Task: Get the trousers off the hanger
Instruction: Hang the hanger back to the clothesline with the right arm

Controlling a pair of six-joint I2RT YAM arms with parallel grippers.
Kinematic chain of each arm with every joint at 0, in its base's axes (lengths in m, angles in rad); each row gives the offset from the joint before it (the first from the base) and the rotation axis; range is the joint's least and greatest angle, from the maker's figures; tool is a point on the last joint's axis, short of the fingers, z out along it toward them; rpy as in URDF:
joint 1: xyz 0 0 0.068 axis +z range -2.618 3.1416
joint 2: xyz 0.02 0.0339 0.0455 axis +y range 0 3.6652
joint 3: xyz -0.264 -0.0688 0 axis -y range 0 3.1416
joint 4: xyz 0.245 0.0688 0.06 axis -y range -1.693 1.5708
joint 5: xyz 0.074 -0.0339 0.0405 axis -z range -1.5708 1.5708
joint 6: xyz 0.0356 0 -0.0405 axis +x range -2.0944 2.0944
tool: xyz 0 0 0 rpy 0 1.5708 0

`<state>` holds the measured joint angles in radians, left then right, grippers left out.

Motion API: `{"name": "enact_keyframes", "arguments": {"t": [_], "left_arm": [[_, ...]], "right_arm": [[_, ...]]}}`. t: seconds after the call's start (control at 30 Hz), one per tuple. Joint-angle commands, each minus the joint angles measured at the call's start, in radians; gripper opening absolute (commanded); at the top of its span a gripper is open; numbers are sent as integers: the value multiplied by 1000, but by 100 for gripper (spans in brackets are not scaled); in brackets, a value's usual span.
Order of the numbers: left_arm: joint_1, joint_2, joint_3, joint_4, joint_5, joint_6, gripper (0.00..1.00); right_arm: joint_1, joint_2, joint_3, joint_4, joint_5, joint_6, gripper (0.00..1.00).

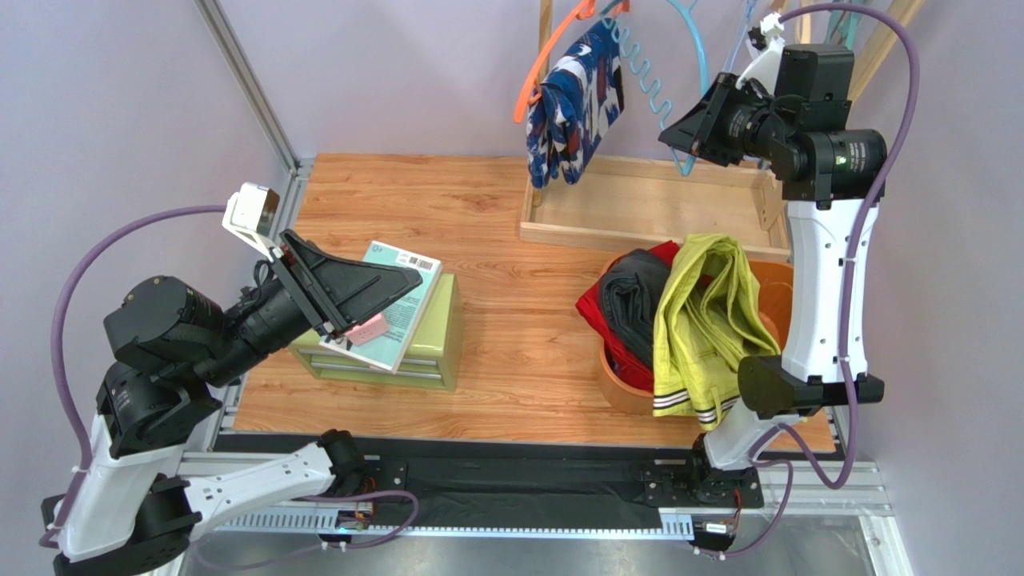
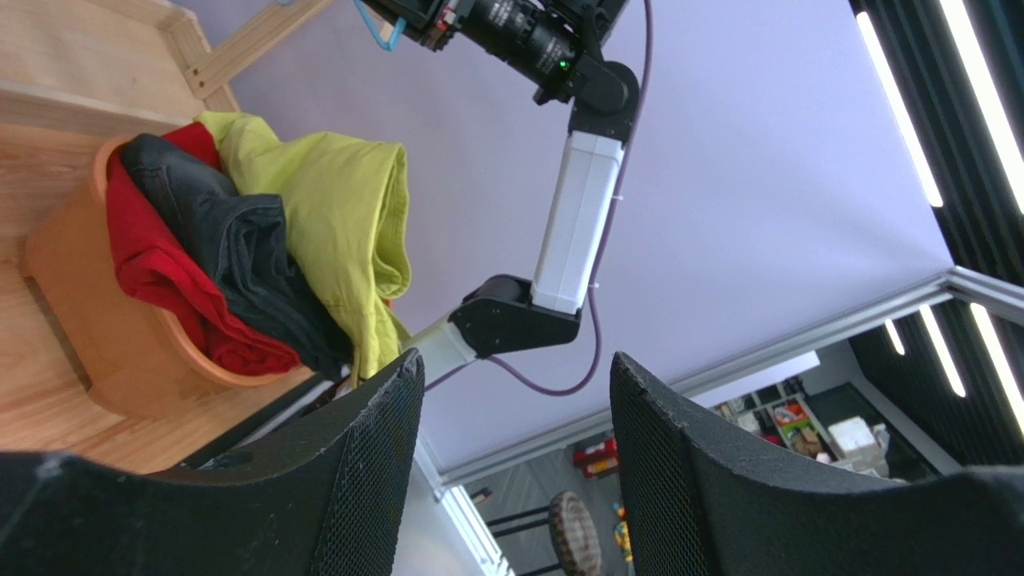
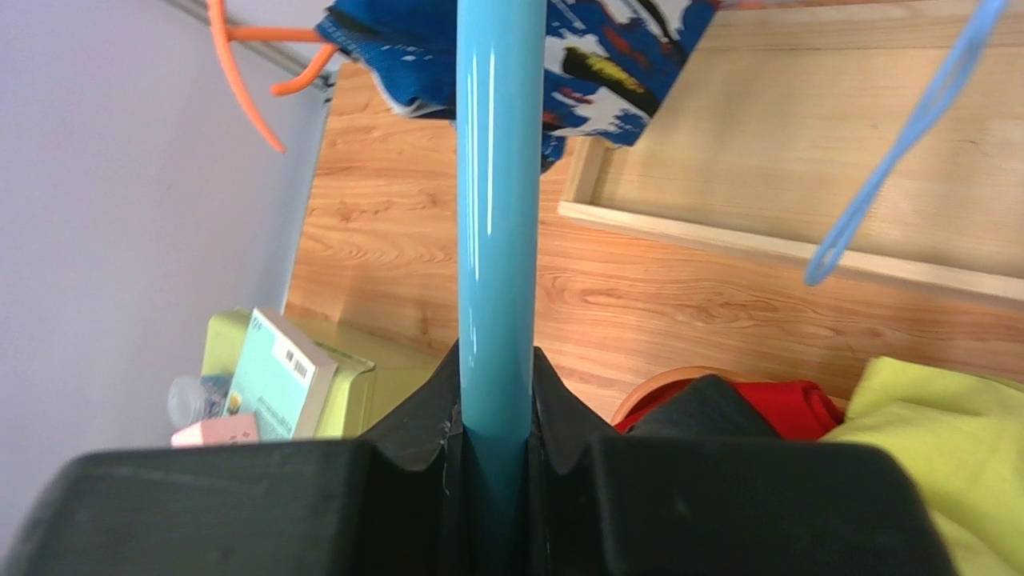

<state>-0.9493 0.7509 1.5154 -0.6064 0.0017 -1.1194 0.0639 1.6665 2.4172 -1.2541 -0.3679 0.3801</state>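
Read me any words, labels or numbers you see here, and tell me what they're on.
Nothing can be read clearly.
Barcode sticker and small print on the book: too small to read.
Printed marks on the navy patterned trousers: too blurred to read.

Wooden table (image 1: 505,222), laden.
Bore a green drawer box (image 1: 439,351) left, shallow wooden tray (image 1: 637,235) behind, brown tub (image 1: 615,382) right.

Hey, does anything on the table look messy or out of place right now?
The yellow-green trousers spill over the rim of the basket and hang down its outside, striped cuffs toward the near edge. The book lies askew on the green box, turned against its edges. Nothing looks damaged.
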Motion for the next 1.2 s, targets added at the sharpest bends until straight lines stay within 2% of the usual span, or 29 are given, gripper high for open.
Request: {"name": "enact_keyframes", "arguments": {"t": [0.0,0.07,0.27,0.4,0.57,0.73,0.9,1.0,1.17], "left_arm": [[-3,59,84,-29,87,67,64],[-3,74,98,-32,106,73,64],[-3,71,83,-10,83,66,64],[-3,85,92,-10,73,70,64],[-3,113,108,-7,90,72,64],[-3,123,108,-4,103,70,63],[-3,136,101,3,110,63,63],[-3,153,104,17,135,56,63],[-2,157,86,30,144,43,63]], "right_arm": [[-42,-10,42,123,-138,-21,0],[-55,6,62,139,-158,-15,0],[-194,38,56,208,-308,69,0],[-233,62,43,242,-385,112,0],[-271,84,33,223,-414,135,0],[-328,93,57,124,-417,108,0],[-358,108,88,29,-369,56,0],[-358,110,114,-60,-249,-13,0],[-346,98,103,-88,-129,-105,0]]}}
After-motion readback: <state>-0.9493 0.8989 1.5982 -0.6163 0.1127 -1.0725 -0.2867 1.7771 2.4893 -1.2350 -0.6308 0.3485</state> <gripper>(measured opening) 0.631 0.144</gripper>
